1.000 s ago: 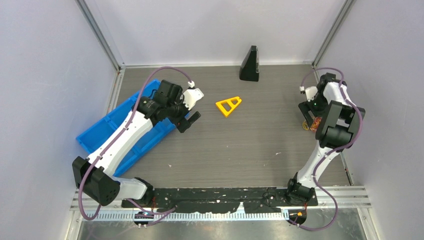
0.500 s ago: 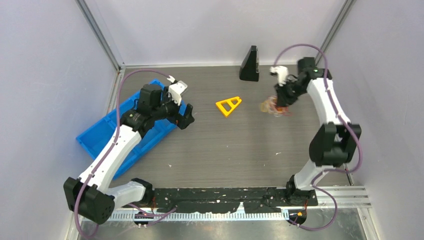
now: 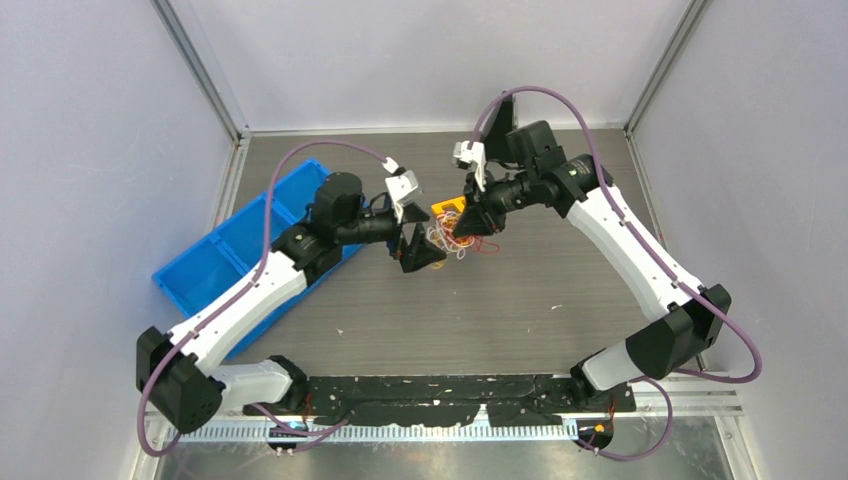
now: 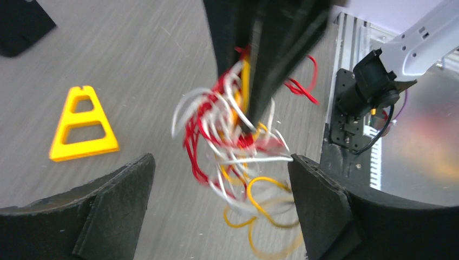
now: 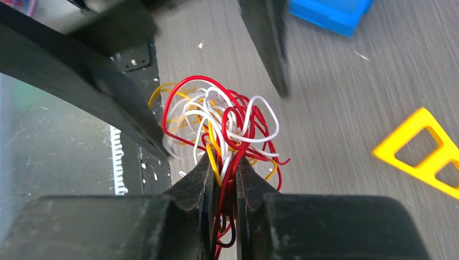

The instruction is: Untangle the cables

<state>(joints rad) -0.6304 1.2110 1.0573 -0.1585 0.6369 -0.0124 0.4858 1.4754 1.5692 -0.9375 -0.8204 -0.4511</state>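
Note:
A tangle of red, white and yellow cables [image 3: 455,240] hangs above the middle of the table. My right gripper [image 3: 473,222] is shut on it from the far side, with the strands pinched between its fingertips [image 5: 223,165] and the loops [image 5: 222,122] fanning out beyond them. My left gripper [image 3: 422,252] is open and faces the bundle from the left. In the left wrist view the cables [image 4: 233,135] are blurred and dangle between my wide-apart left gripper [image 4: 219,162] fingers. One white strand touches the right finger [image 4: 319,200].
A yellow triangular piece [image 3: 447,208] lies flat just behind the bundle, shown also as the triangle [image 4: 81,127]. A blue bin [image 3: 225,260] sits at the left. A black wedge-shaped stand [image 3: 500,118] is at the back, partly behind the right arm.
My right arm swung from the right edge to the table's middle, carrying the cable bundle. My left arm moved right from the blue bin to meet it, jaws open around the bundle.

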